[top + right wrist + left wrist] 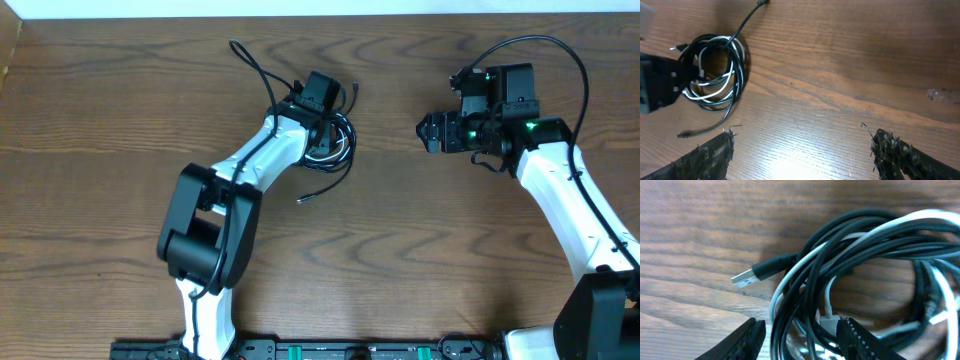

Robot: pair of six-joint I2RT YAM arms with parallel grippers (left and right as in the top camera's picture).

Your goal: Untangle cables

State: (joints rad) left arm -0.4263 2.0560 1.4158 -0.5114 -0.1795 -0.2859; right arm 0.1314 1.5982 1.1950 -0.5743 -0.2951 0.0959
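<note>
The cables (335, 145) lie coiled in a tangled bundle of black cords and one white cord at the table's upper middle. A loose black end with a plug (305, 198) trails below the bundle. My left gripper (322, 130) is over the bundle. In the left wrist view its jaws (802, 340) are open, with black and white strands (860, 245) between them and a USB plug (747, 277) sticking out to the left. My right gripper (430, 132) is open and empty, to the right of the bundle. The right wrist view shows the bundle (715, 75) far off.
The wooden table (400, 260) carries both arms. A thick black arm wire (255, 65) loops up behind the left wrist, and another (560, 60) arcs over the right wrist. The table's far edge (320, 14) runs along the top.
</note>
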